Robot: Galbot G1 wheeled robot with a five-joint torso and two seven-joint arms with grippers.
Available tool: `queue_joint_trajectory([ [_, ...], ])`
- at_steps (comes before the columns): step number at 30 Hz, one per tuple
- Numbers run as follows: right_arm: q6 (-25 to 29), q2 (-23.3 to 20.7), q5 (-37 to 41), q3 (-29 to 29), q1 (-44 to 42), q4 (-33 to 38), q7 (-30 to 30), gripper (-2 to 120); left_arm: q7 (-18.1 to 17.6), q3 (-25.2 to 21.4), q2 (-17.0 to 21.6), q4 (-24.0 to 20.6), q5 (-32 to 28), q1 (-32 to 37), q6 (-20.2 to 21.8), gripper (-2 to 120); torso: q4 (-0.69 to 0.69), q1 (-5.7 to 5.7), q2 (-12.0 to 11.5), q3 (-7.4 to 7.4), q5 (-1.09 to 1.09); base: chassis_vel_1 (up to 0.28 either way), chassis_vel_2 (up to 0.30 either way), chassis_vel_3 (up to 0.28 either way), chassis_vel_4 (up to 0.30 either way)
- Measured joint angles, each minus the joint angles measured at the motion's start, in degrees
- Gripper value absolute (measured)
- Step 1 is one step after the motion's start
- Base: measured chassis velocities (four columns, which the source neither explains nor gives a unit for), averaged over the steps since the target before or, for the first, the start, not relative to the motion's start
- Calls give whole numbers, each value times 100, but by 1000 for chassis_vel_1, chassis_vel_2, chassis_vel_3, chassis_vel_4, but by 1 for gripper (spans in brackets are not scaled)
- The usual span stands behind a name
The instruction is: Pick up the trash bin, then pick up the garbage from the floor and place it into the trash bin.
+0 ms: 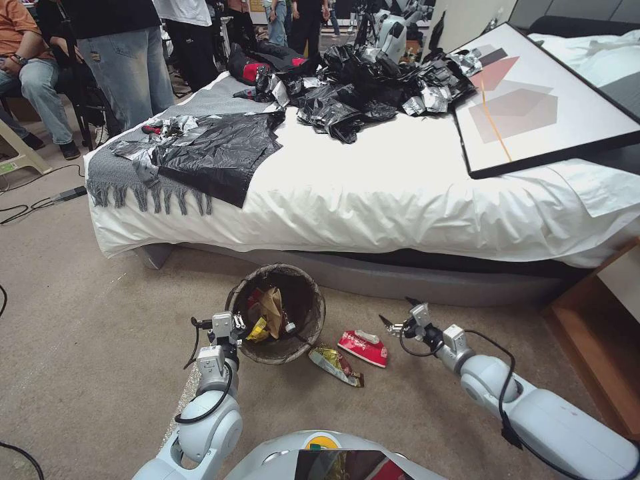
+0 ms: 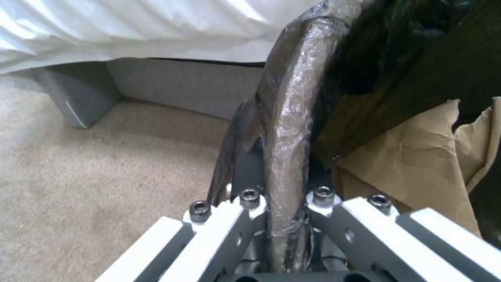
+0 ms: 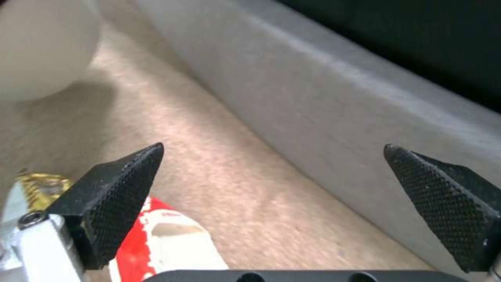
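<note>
Left gripper: I have it clamped on the near-left rim of the trash bin; in the left wrist view its fingers pinch the bag-covered rim from both sides.

Trash bin: it sits on the floor just in front of the bed, between my two arms. I cannot tell whether it is lifted clear of the carpet or resting on it.

Already in the bin: a brown paper bag, something yellow beside it and a few smaller scraps I can't make out.

Right gripper: spread wide and holding nothing, low over the carpet beside the bed base, its pads well apart in the right wrist view.

Left on the floor: a red and white wrapper just to the bin's right, near my right gripper, and a gold and red wrapper beside it, close to the bin's wall. Both lie flat on the carpet.

Progress: I'd judge the bin part done or nearly so, and some litter in; two pieces remain. The red and white wrapper looks the closer one for my free gripper.

Not my job: the black plastic sheets piled on the bed.
</note>
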Motion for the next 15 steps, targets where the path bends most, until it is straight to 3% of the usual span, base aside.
queue_joint_trajectory([
  [8, 381, 479, -55, -937, 860, -1000, -617, 100, 1, -44, 9, 15, 0, 0, 0, 0, 0, 0, 0, 0, 0, 0, 0, 0, 0],
  [15, 446, 625, -113, -1076, 988, -1243, -685, 100, 0, -70, 15, 16, -1, 3, -2, 0, 0, 0, 0, 0, 0, 0, 0, 0, 0],
])
